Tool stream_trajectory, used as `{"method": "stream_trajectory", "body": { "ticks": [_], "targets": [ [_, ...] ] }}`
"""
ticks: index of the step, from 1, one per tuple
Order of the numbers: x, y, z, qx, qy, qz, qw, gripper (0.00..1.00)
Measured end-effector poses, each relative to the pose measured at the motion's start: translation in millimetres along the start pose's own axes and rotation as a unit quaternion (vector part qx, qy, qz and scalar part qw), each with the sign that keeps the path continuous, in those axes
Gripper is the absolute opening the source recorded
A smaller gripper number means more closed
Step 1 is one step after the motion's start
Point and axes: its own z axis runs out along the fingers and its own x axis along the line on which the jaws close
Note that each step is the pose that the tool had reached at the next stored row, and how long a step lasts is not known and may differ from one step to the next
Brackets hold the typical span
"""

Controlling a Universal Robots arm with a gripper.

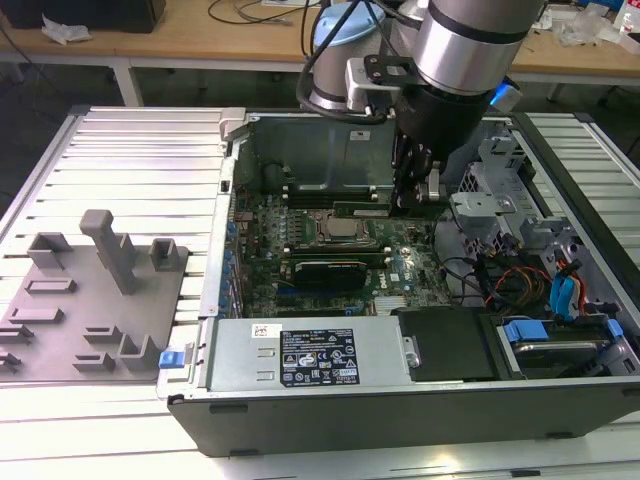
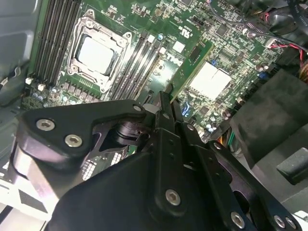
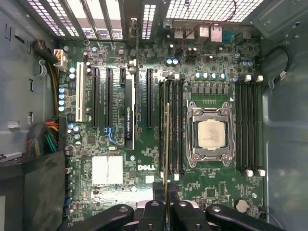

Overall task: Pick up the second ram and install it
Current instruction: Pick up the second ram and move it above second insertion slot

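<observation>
Gripping the ram (image 3: 167,144) edge-on, claw (image 3: 167,190) over the white-lettered motherboard (image 3: 211,187).

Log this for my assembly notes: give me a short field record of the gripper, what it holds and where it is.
gripper: shut on the RAM stick
RAM stick: green, held edge-on in the gripper
location: inside the open computer case, over the memory slots beside the CPU socket
seated in slot: cannot tell
outside the case: grey fixture plate, on the exterior view's left
</observation>
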Motion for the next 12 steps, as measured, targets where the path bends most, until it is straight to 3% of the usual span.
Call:
{"method": "stream_trajectory", "body": {
  "ticks": [12],
  "targets": [
    [1.3, -0.2, 15.1, 0.0000, 0.0000, 0.000, 1.0000, 0.13]
  ]
}}
